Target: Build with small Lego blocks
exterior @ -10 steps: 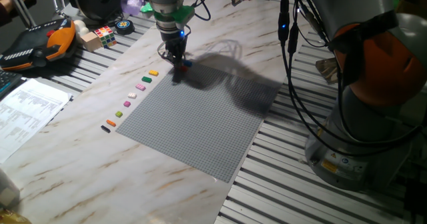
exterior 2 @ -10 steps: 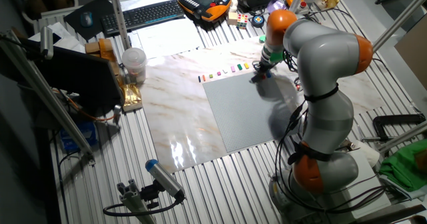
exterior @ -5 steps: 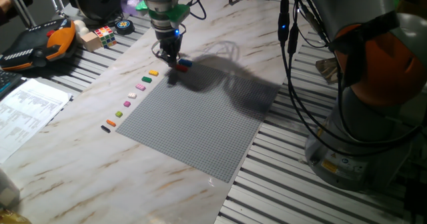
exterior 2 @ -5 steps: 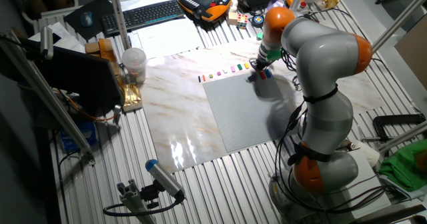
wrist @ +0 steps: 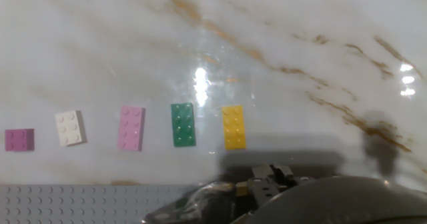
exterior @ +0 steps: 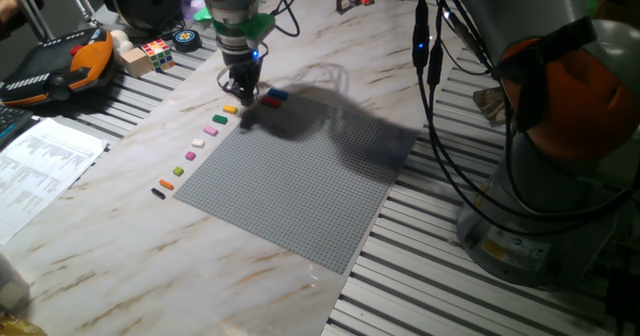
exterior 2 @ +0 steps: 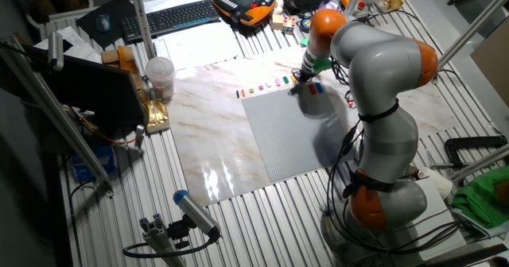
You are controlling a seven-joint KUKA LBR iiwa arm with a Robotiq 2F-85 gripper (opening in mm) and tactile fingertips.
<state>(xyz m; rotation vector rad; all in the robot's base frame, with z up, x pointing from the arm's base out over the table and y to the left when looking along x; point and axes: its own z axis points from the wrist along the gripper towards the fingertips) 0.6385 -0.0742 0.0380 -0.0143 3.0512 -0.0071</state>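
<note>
Eight small Lego blocks [wrist: 183,125] in row on marble table [wrist: 300,37], beside baseplate [wrist: 67,204].

Tool [exterior: 243,93] fingertips blurred; hand view cuts baseplate [wrist: 73,204] off.

Grey-and-orange arm [exterior 2: 382,68], seemingly black-cabled
</note>
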